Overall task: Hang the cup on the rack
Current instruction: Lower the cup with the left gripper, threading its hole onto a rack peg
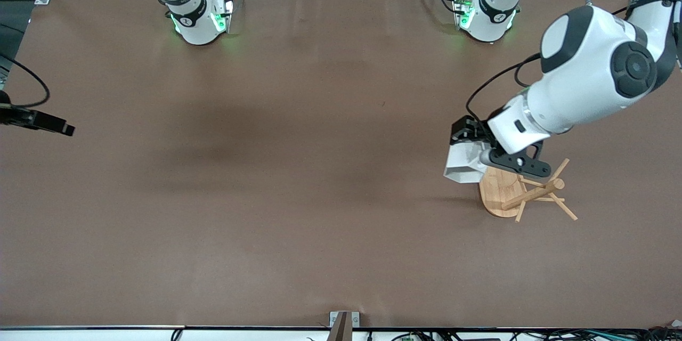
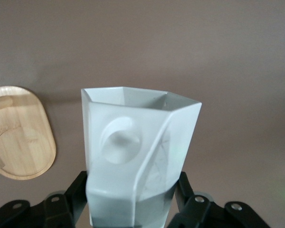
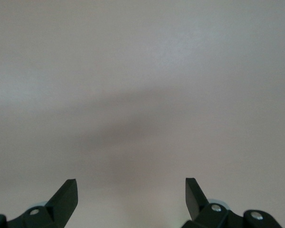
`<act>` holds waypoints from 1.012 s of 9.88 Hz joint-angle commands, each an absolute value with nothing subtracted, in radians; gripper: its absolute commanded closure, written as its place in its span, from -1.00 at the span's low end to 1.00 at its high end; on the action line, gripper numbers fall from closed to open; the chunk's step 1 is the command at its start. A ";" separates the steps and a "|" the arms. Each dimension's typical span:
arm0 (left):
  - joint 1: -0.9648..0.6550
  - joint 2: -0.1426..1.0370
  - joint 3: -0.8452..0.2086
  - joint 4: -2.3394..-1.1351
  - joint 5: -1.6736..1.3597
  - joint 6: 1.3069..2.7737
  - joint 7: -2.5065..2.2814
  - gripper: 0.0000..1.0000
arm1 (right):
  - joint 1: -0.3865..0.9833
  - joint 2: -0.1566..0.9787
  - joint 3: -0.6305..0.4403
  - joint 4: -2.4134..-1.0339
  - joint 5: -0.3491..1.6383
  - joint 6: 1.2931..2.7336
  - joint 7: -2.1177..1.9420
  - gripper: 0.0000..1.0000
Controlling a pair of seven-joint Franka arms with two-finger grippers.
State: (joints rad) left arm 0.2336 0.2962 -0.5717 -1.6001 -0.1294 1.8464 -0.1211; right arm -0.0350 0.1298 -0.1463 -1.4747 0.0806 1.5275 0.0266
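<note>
L jaws [image 1: 471, 157] clamped on cup [image 1: 462, 162] by rack [image 1: 525, 192] | R jaws [image 3: 131, 192] apart, moving | brown table [image 1: 266, 170]

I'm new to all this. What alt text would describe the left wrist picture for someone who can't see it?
The left gripper is shut on a white faceted cup, held up over a brown table. Beside the cup, lower down on the table, lies the oval bamboo base of the rack.
</note>
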 commanded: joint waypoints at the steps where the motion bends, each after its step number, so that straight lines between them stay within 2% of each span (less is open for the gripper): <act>1: 0.259 0.308 -0.581 -1.681 -0.114 1.864 -0.115 0.98 | -0.057 0.019 -0.101 -1.517 0.048 1.526 0.066 -1.00; 3: 0.300 0.346 -0.581 -1.680 -0.114 1.876 -0.054 0.98 | -0.052 -0.073 -0.088 -1.552 0.032 1.510 0.071 -1.00; 4: 0.308 0.366 -0.580 -1.678 -0.110 1.896 -0.045 0.98 | -0.057 -0.099 -0.040 -1.571 -0.030 1.514 0.075 -1.00; 8: 0.310 0.422 -0.581 -1.643 -0.017 1.901 -0.035 0.97 | -0.058 -0.091 -0.037 -1.539 -0.040 1.505 0.080 -1.00; 10: 0.311 0.436 -0.580 -1.623 -0.014 1.901 -0.022 0.98 | -0.049 -0.091 -0.073 -1.539 -0.017 1.459 0.074 -1.00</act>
